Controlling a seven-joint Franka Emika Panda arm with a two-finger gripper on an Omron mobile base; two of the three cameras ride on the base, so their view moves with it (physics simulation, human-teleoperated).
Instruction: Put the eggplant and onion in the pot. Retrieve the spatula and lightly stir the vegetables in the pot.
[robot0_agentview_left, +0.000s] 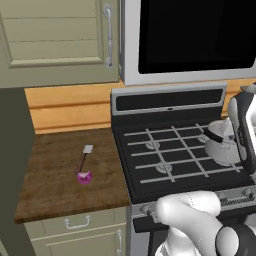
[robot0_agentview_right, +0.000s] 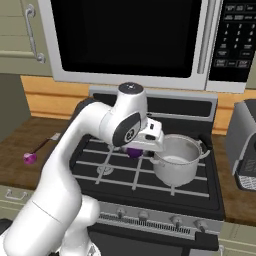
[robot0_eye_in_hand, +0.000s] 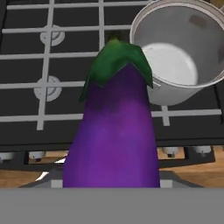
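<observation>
The fingers (robot0_agentview_right: 134, 152) hold the eggplant (robot0_eye_in_hand: 114, 131) just beside the pot (robot0_agentview_right: 176, 160). Next it needs carrying over the rim and releasing; the onion (robot0_agentview_left: 84, 177) waits

My left base camera sits behind my arm, looking forward and down at the stove (robot0_agentview_left: 170, 150) from its left, with the wooden tabletop (robot0_agentview_left: 60, 175) beside it. My right base camera faces the same stove (robot0_agentview_right: 150, 170) from its right. Both share the pot (robot0_agentview_right: 176, 160) on the stove. My hand camera hangs close over the stove grates (robot0_eye_in_hand: 48, 65), looking down.
</observation>
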